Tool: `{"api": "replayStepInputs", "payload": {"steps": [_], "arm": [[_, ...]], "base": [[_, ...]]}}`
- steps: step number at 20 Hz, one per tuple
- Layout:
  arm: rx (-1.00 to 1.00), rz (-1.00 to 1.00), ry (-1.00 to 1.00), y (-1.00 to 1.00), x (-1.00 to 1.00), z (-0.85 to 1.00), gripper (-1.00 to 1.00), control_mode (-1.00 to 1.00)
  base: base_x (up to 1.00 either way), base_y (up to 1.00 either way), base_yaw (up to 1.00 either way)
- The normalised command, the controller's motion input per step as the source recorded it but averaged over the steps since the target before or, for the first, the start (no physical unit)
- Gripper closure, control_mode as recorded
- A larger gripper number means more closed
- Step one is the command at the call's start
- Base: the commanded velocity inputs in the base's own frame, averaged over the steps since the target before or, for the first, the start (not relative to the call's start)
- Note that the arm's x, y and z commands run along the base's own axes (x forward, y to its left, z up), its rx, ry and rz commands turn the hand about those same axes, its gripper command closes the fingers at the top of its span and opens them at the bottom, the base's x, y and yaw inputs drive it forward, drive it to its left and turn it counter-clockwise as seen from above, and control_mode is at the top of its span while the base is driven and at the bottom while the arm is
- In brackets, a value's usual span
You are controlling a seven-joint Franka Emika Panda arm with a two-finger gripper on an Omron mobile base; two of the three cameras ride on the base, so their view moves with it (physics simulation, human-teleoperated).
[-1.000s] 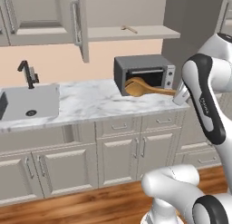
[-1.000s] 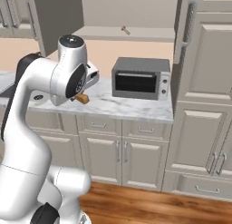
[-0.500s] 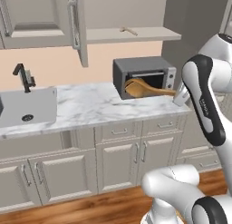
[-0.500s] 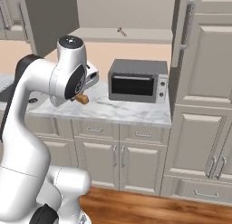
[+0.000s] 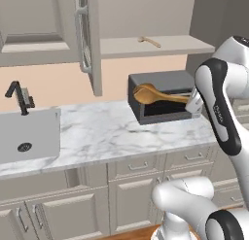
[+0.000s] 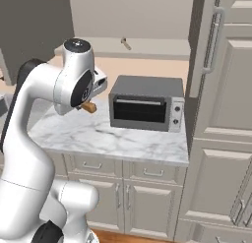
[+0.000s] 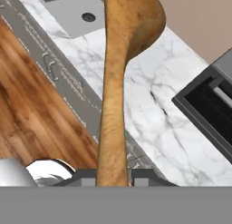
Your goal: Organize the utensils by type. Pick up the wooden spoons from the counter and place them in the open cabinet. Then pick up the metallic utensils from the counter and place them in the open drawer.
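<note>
- The gripper [image 7: 113,173] is grasping the large orange-brown wooden spoon [image 7: 118,82] by the end of its handle, with the two dark fingertips [image 7: 86,177] pressing it from either side in the hand view.
- In the left base view the spoon [image 5: 155,95] is hanging in the air above the table [image 5: 112,132], lying roughly level, with its round bowl pointing left and its handle running right into the gripper [image 5: 193,102].
- From that side the spoon is showing in front of the dark grey microwave [image 5: 163,103], which is standing on the marble table toward its right end.
- In the right base view a short brown stub of the spoon [image 6: 88,107] is sticking out from behind the white arm, above the table [image 6: 113,138] and to the left of the microwave [image 6: 146,103].
- A second, smaller and paler wooden spoon [image 5: 149,41] is lying on the shelf [image 5: 155,47] of the open cabinet above the table; it is also showing in the right base view [image 6: 126,43].
- The cabinet door [image 5: 88,40] is standing open, edge-on, to the left of that shelf.
- A sink [image 5: 26,134] with a black faucet [image 5: 18,95] is sitting at the table's left end, well apart from the held spoon.
- In the hand view the spoon's bowl is reaching over the marble toward the sink [image 7: 77,12], with wooden floor [image 7: 41,123] showing below the table's edge.
</note>
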Motion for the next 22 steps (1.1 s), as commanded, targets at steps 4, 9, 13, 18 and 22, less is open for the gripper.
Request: {"api": "replayStepInputs", "payload": {"steps": [4,9,13,18,22], "arm": [[0.00,0.00,0.00,0.00,0.00,0.00,1.00,1.00],[0.00,0.00,0.00,0.00,0.00,0.00,1.00,1.00],[0.00,0.00,0.00,0.00,0.00,0.00,1.00,1.00],[0.00,0.00,0.00,0.00,0.00,0.00,1.00,1.00],[0.00,0.00,0.00,0.00,0.00,0.00,1.00,1.00]], "base": [[0.64,-0.03,-0.01],[0.41,-0.11,-0.02],[0.45,-0.03,-0.04],[0.53,0.00,-0.05],[0.42,0.00,-0.03]]}}
